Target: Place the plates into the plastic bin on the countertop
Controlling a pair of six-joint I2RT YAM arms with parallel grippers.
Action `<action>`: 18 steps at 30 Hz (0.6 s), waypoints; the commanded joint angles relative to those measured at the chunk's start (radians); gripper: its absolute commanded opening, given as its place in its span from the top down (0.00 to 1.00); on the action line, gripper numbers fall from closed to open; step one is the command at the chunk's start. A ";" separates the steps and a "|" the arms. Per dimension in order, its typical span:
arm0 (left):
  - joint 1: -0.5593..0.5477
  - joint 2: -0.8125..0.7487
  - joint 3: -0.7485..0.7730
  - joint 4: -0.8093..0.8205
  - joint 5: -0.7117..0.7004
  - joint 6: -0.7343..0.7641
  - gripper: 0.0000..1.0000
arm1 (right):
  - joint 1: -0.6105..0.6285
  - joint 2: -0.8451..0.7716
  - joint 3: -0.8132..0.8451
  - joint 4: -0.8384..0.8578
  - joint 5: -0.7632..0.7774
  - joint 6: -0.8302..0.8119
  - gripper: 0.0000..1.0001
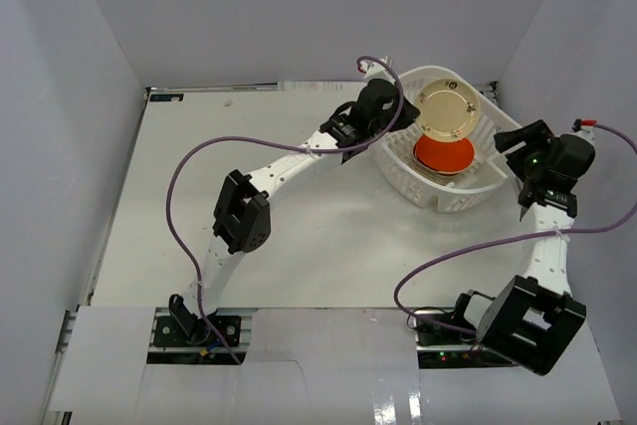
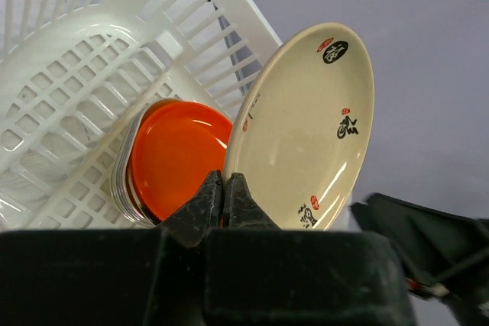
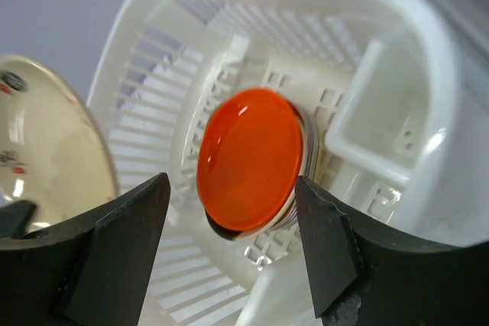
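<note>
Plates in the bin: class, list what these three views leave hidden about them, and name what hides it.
- The stack under the orange plate: count and colours hidden beneath it in top and right wrist views; left wrist shows only edges.
- The cream plate: lower rim behind the left claw in left wrist view; cut by the frame edge in right wrist view.
- Its prints: too small from above.

Plain pale grey-lilac wall panels (image 1: 60, 166) close off the left, top and right of the overhead frame (the same flat tone fills the upper right of the left wrist view). A small black flat piece (image 1: 167, 97) lies at upper left. Flat white sheets (image 1: 328, 370) span the bottom edge, with a bare metal rail (image 1: 68, 333) at lower left.
</note>
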 commanded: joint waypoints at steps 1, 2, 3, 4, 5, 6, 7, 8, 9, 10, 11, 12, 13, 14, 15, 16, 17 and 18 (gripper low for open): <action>-0.003 0.025 0.080 -0.037 -0.029 -0.007 1.00 | -0.092 -0.083 -0.012 0.020 -0.033 0.024 0.28; -0.003 0.036 0.082 -0.037 -0.023 -0.016 1.00 | -0.109 -0.109 -0.012 0.020 -0.030 0.034 0.30; -0.003 0.049 0.083 -0.036 -0.015 -0.022 1.00 | -0.109 -0.122 -0.012 0.020 -0.030 0.045 0.30; -0.003 0.063 0.097 -0.037 0.012 -0.027 1.00 | -0.112 -0.132 -0.013 0.020 -0.030 0.056 0.31; -0.005 0.092 0.103 -0.039 0.023 -0.037 1.00 | -0.112 -0.149 -0.016 0.027 -0.036 0.080 0.31; -0.005 0.103 0.108 -0.039 0.032 -0.041 1.00 | -0.112 -0.155 -0.022 0.044 -0.065 0.099 0.32; -0.006 0.114 0.120 -0.043 0.043 -0.042 1.00 | -0.112 -0.163 -0.026 0.064 -0.087 0.116 0.32; -0.006 0.135 0.126 -0.046 0.050 -0.045 1.00 | -0.110 -0.171 -0.023 0.078 -0.107 0.126 0.32; -0.006 0.143 0.131 -0.051 0.055 -0.051 1.00 | -0.101 -0.175 -0.001 0.075 -0.121 0.133 0.32; -0.006 0.149 0.132 -0.053 0.061 -0.053 1.00 | -0.097 -0.178 0.008 0.067 -0.113 0.128 0.32; -0.006 0.152 0.131 -0.056 0.067 -0.054 1.00 | -0.092 -0.186 0.016 0.061 -0.109 0.125 0.32; -0.006 0.152 0.128 -0.056 0.069 -0.057 1.00 | -0.087 -0.189 0.023 0.055 -0.115 0.116 0.32; -0.006 0.152 0.125 -0.053 0.072 -0.061 0.86 | -0.086 -0.189 0.036 0.047 -0.119 0.111 0.32; -0.006 0.152 0.122 -0.054 0.072 -0.059 0.76 | -0.083 -0.189 0.040 0.040 -0.119 0.107 0.32; -0.006 0.149 0.117 -0.054 0.075 -0.058 0.67 | -0.078 -0.191 0.040 0.035 -0.121 0.107 0.32; -0.006 0.145 0.111 -0.053 0.075 -0.056 0.51 | -0.075 -0.198 0.039 0.033 -0.121 0.107 0.32; -0.006 0.139 0.103 -0.054 0.074 -0.054 0.42 | -0.072 -0.201 0.039 0.033 -0.121 0.107 0.32; -0.006 0.131 0.085 -0.053 0.067 -0.051 0.34 | -0.069 -0.206 0.040 0.030 -0.119 0.107 0.32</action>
